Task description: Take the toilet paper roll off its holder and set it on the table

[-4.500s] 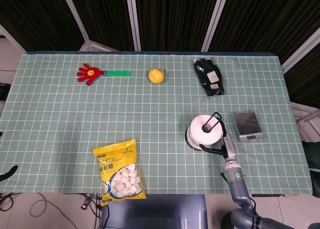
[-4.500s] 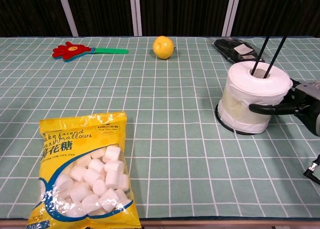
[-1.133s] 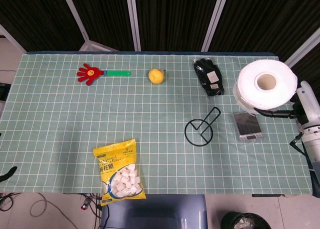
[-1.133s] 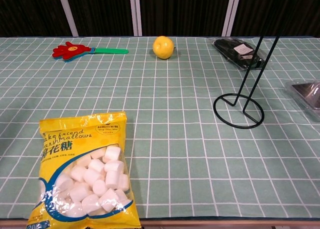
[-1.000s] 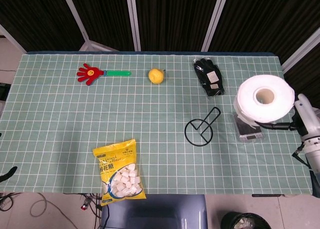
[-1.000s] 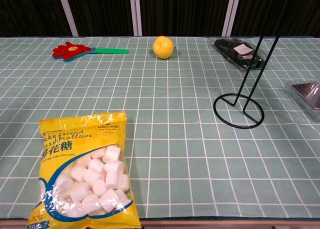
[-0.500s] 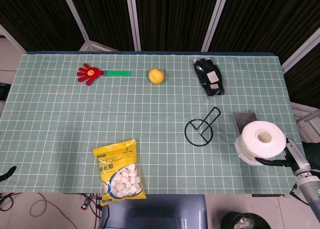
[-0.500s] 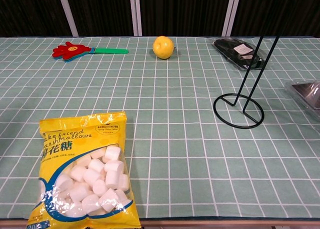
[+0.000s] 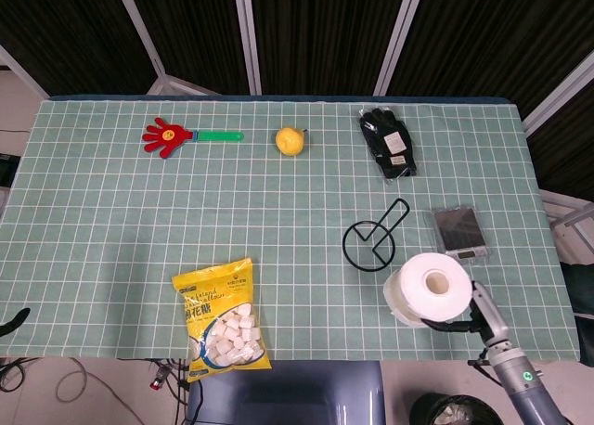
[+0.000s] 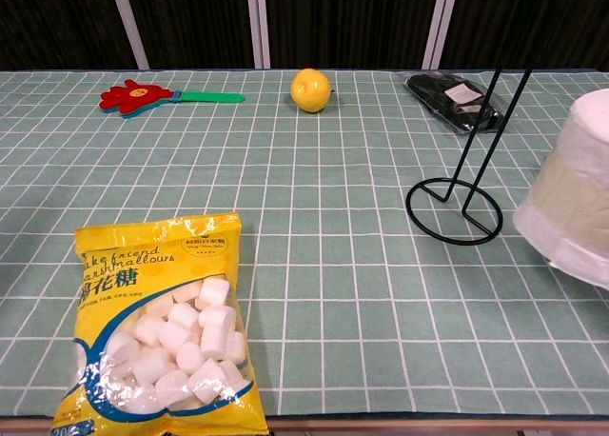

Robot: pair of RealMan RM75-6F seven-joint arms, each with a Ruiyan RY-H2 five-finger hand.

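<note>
The white toilet paper roll point(image 9: 430, 289) is off its holder and held near the table's front right, hole facing up. My right hand point(image 9: 469, 320) grips it from the front right, dark fingers wrapped under its side. In the chest view the roll point(image 10: 573, 190) fills the right edge, and the hand itself is out of frame there. The black wire holder point(image 9: 373, 240) stands bare on its ring base just left of and behind the roll; its rod point(image 10: 481, 122) rises tall. My left hand shows only as a dark fingertip at the head view's left edge.
A small scale in clear wrap point(image 9: 459, 232) lies behind the roll. Black gloves in a bag point(image 9: 388, 143), a yellow ball point(image 9: 290, 140) and a red hand clapper point(image 9: 186, 135) lie along the far side. A yellow marshmallow bag point(image 9: 221, 318) lies front left.
The right hand has lifted the roll off the holder, carried it up and right, then brought it down and leftward to the front right of the table. It now enters the chest view.
</note>
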